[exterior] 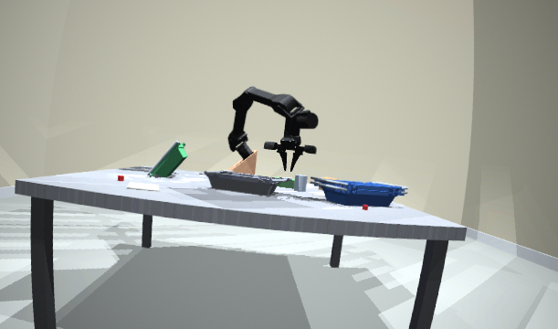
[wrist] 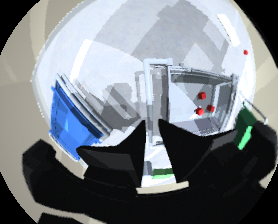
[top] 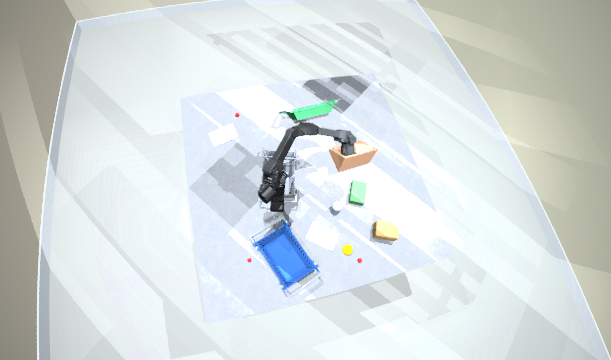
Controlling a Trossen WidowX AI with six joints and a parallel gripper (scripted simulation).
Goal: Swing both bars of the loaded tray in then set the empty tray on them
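Nearer bar (top: 291, 207) (exterior: 283, 179) (wrist: 148, 95) of loaded grey plastic tray (top: 293, 180) (exterior: 242, 184) (wrist: 202, 72) still to swing in; far bar unclear. Empty blue plastic tray (top: 285, 255) (exterior: 358, 196) (wrist: 72, 125) unstacked — near surface's (top: 215, 300) (exterior: 242, 219) (wrist: 140, 30) edge. End effector (top: 277, 206) (exterior: 289, 170) (wrist: 151, 121) empty, slightly parted.

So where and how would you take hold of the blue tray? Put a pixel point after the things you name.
I'd pinch the middle of a long wall (top: 301, 246) of the blue tray (top: 285, 256) (exterior: 358, 196) (wrist: 70, 125) from above, one finger inside. It stands upright with its top open, so that rim looks reachable, while bars (top: 267, 228) (exterior: 329, 184) (wrist: 85, 107) jut out at the short ends.
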